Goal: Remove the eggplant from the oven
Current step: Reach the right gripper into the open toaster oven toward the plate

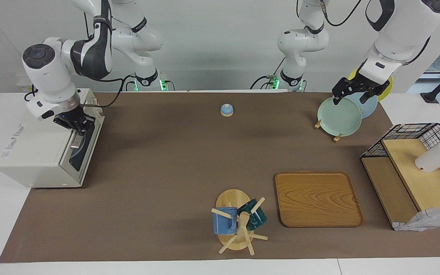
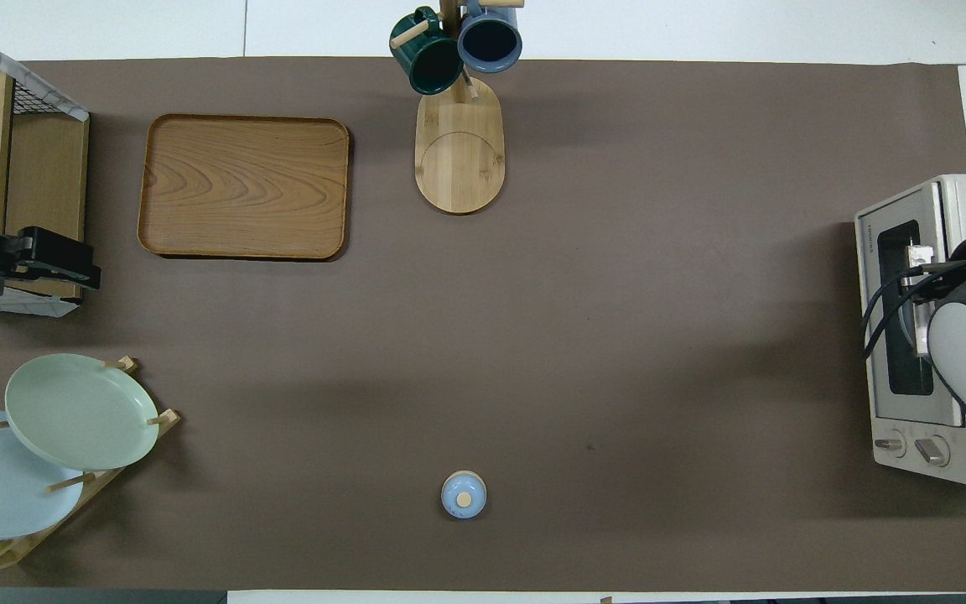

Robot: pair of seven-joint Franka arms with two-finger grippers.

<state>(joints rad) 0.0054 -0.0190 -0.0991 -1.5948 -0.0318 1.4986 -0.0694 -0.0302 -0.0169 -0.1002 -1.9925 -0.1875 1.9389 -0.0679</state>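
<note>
The off-white oven (image 1: 33, 152) stands at the right arm's end of the table, and it also shows in the overhead view (image 2: 911, 327). Its dark glass door (image 1: 83, 147) looks shut. My right gripper (image 1: 76, 130) is at the top edge of the door, right by the silver bar handle (image 1: 75, 144); it also shows in the overhead view. The eggplant is out of view. My left gripper (image 1: 351, 97) is open and empty, raised near the plate rack at the left arm's end; it also shows in the overhead view (image 2: 89, 264).
A plate rack (image 1: 338, 114) with pale green, blue and yellow plates stands near the left arm. A wire basket shelf (image 1: 414, 172) holds a white cup (image 1: 434, 158). A wooden tray (image 1: 317, 198), a mug tree (image 1: 237, 219) and a small blue knobbed lid (image 1: 226, 110) stand on the brown mat.
</note>
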